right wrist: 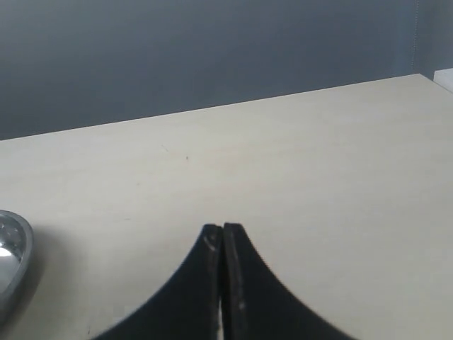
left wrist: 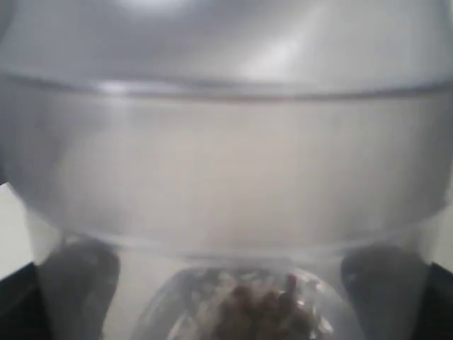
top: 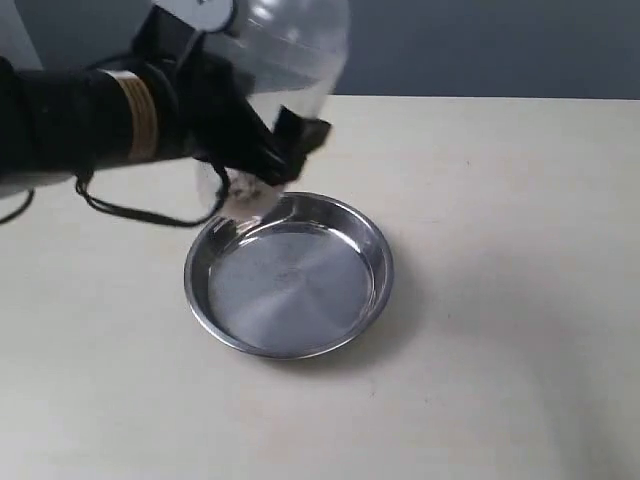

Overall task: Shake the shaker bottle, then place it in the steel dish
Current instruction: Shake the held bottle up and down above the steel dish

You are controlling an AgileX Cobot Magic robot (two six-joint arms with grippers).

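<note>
My left gripper (top: 272, 150) is shut on the shaker bottle (top: 300, 50) and holds it in the air, tilted over the far left rim of the steel dish (top: 385, 270). The bottle's base points down toward the dish. In the left wrist view the bottle (left wrist: 226, 163) fills the picture, with brown granules (left wrist: 258, 312) gathered at one end and dark fingers (left wrist: 78, 283) on both sides. My right gripper (right wrist: 223, 230) is shut and holds nothing, hovering over bare table with the dish edge (right wrist: 10, 248) off to one side.
The dish rests on a pale beige table (top: 520, 300) with nothing inside it. A grey wall runs behind the table's far edge. A black cable (top: 130, 210) hangs under the left arm. The right arm is out of the exterior view.
</note>
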